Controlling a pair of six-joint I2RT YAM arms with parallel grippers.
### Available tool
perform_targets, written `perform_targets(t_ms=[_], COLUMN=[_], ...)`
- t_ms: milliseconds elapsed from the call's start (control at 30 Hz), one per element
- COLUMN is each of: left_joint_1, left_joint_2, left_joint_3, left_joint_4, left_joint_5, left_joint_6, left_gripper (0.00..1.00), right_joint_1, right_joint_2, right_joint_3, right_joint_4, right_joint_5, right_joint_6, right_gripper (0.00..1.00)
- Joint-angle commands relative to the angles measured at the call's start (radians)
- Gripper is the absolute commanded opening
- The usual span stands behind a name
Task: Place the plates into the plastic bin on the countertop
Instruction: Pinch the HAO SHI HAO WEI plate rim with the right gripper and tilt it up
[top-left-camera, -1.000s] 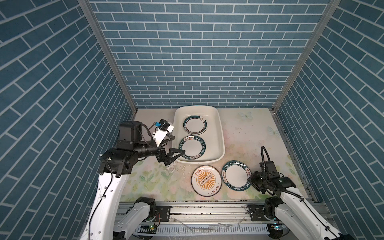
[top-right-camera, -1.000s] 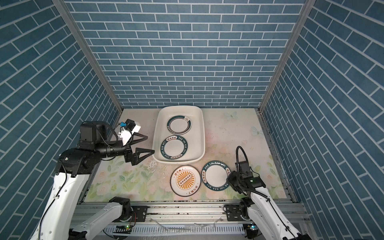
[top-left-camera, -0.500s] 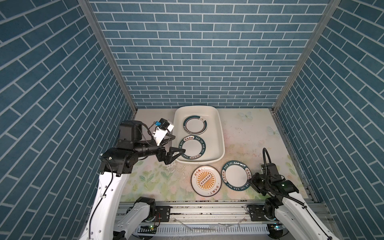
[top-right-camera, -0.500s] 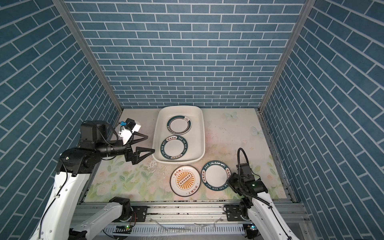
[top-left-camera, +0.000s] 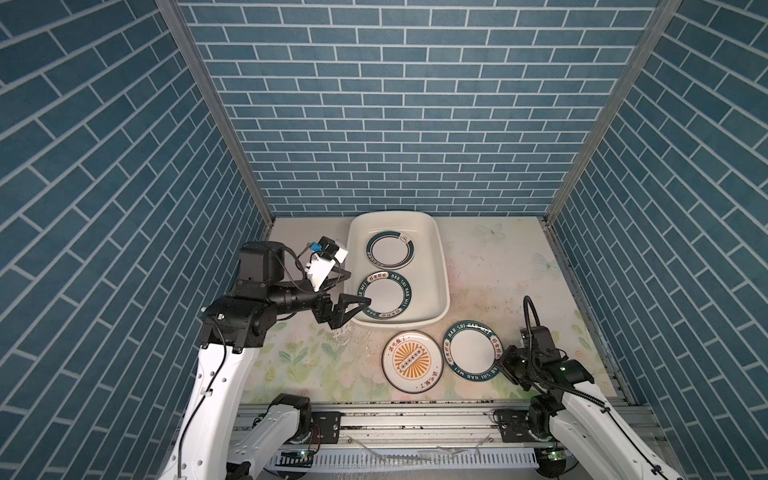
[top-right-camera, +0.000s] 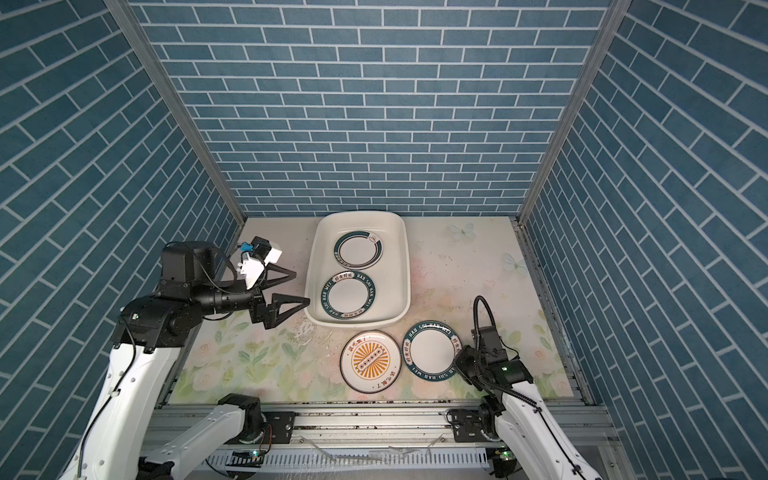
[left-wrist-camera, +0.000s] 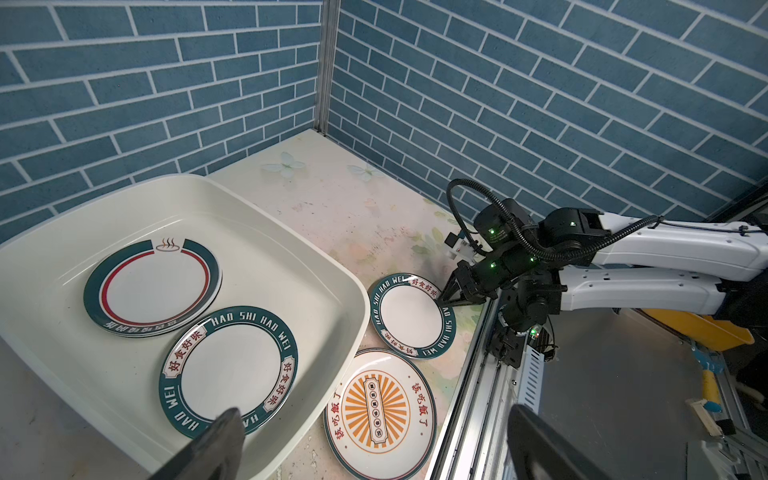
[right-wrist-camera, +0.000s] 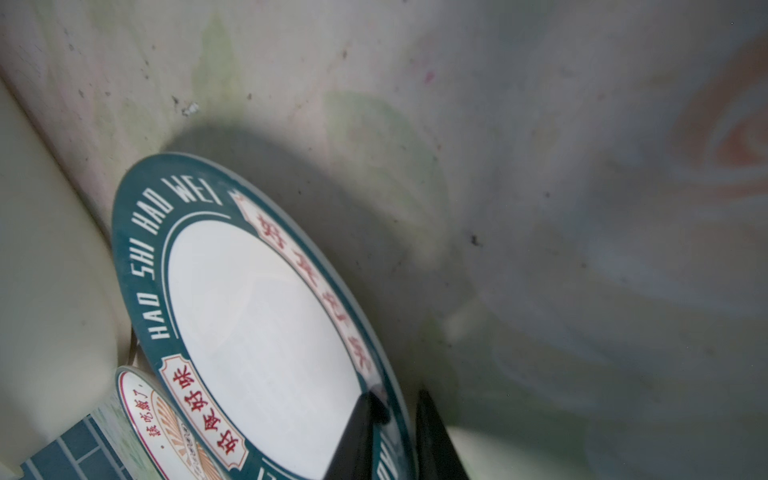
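In both top views, two teal-rimmed plates (top-left-camera: 390, 254) (top-left-camera: 385, 299) lie inside the cream plastic bin (top-left-camera: 430, 286) at the back of the flowered countertop (top-left-camera: 498, 282). In front of the bin lie an orange sunburst plate (top-left-camera: 412, 361) and a teal lettered plate (top-left-camera: 472, 351). My right gripper (top-left-camera: 505, 361) (right-wrist-camera: 395, 419) is closing on that lettered plate's (right-wrist-camera: 257, 316) right rim, one finger above it and one below. My left gripper (top-left-camera: 360, 286) (left-wrist-camera: 380, 436) hangs open and empty over the bin's near left corner.
Blue brick walls close in the back and both sides. A grey metal rail (top-left-camera: 415, 428) runs along the front edge, just in front of the two loose plates. The sunburst plate's (top-right-camera: 371, 361) rim nearly touches the lettered plate (top-right-camera: 430, 350). Bare countertop lies right of the bin (top-right-camera: 399, 266).
The right gripper's jaws have narrowed onto the lettered plate's rim and the right arm has barely moved. The left arm has not moved.
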Motion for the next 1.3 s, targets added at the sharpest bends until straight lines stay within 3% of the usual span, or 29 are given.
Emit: perform_targets(t_ms=[0, 333, 1267], left_joint_1=[-0.006, -0.006, -0.006], left_joint_2=[-0.003, 0.003, 0.021], left_joint_3=[-0.003, 0.006, 0.038], left_joint_4=[0.013, 0.016, 0.016], left_joint_5=[0.009, 0.011, 0.022], left_joint_6=[-0.005, -0.014, -0.031], left_gripper=[1.00, 1.00, 1.00], right_joint_1=[-0.003, -0.002, -0.003], right_joint_2=[-0.005, -0.091, -0.150], right_joint_3=[-0.022, -0.019, 0.008], right_joint_4=[0.002, -0.032, -0.005], right_joint_5=[0.032, 0.065, 0.063], right_joint_6=[-0.003, 0.009, 0.019], right_gripper=[0.17, 0.15, 0.06])
